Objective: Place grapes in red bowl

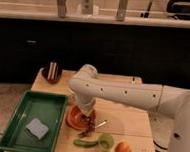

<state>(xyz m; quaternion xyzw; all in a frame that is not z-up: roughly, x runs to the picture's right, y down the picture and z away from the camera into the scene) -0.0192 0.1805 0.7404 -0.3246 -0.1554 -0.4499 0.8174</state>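
The red bowl sits on the wooden table, just right of the green tray. My white arm reaches in from the right and bends down over the bowl. The gripper points down at the bowl's right rim. It is shut, with no grapes to be seen in it, at the rim's right edge and well above the tabletop. The arm's wrist hides part of the bowl's inside.
A green tray holding a grey-blue sponge lies at the left. A small dark brown thing with white stripes stands at the back left. Along the front edge lie a long green vegetable, a green cup and an orange fruit.
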